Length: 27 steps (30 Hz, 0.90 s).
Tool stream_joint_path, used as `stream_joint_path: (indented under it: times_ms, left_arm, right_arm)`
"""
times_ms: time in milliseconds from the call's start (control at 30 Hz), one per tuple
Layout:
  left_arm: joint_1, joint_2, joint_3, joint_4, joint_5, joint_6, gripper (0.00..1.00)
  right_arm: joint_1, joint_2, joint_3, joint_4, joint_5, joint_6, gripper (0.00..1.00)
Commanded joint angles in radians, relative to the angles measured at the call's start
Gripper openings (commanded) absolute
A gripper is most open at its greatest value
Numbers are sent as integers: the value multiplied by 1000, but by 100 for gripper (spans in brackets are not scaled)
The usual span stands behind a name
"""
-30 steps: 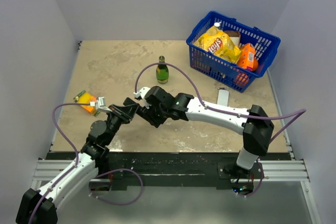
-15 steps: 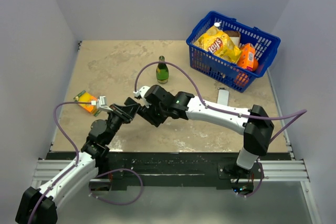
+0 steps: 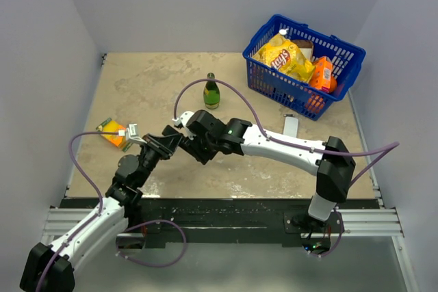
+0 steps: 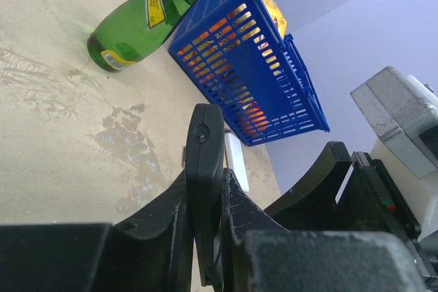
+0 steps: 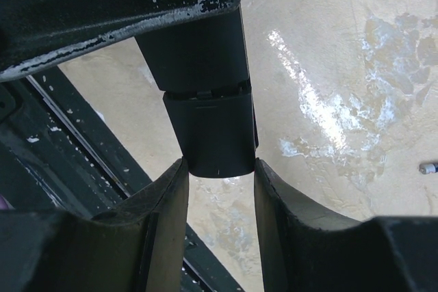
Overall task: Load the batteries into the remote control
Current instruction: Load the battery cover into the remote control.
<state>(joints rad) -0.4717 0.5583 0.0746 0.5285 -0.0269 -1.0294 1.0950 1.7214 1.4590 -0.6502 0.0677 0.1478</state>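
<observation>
My left gripper (image 4: 205, 203) clamps the remote control (image 4: 203, 148) edge-on; my right gripper (image 5: 219, 169) pinches its back cover (image 5: 213, 135), which I should slide straight along the body, without twisting

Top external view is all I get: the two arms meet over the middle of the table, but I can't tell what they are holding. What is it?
Observer: The left gripper clamps a slim black remote control, seen edge-on in its wrist view.
Operator: And the other arm?
Observer: The right gripper has its fingers on either side of the remote's end section, just below a seam across it.
Operator: Any batteries around?
Observer: One tiny silvery cylinder, likely a battery, lies on the table at the right wrist view's edge.
</observation>
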Motion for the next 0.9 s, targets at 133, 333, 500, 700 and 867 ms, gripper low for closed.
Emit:
stream_joint_path:
  times_ms: [133,333,500,700,867]
  left_arm:
    - [1,19,93,-16,47,-32,0]
    - [1,11,113,-71,47,-27,0]
    - [1,15,109,-68,51,-80,0]
    - [1,15,105,-61,56,-107,0]
    - [1,14,93,-70,30,-124,0]
  right_arm:
    - [11,3,69,-2,29,-17,23]
    - [11,-5,73,-14,35,-14,24]
    - [11,-3,83,-31,32,-5,24]
    - [9,-11,84,-48,38,1,25]
    - [11,-20,89,-55,38,6,26]
